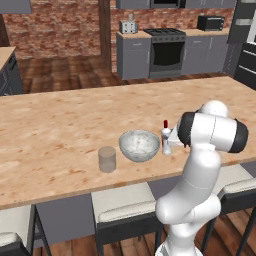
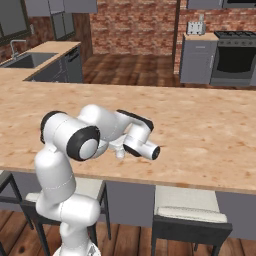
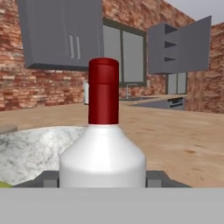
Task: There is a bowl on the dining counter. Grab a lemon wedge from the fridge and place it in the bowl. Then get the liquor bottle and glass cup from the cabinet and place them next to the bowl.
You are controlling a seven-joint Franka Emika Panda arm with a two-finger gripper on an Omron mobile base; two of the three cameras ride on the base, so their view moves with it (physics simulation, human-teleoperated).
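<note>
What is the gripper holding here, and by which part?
The gripper has its fingers on either side of the liquor bottle, at its white body below the red cap, standing beside the bowl.

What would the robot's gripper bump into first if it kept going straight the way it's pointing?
Probably the liquor bottle: it stands right between the gripper's fingers, which look closed on it. Just behind it sits the bowl, likely next in line.

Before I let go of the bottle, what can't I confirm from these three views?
- Bottle base contact with the dining counter: cut off by the hand view's bottom edge; the liquor bottle's lower body is visible but small in the left base view.
- Lemon wedge in the bowl: only a yellow-green sliver at the hand view's lower left; too small in the left base view.
- Bowl, bottle and glass cup: the arm blocks them in the right base view.
</note>
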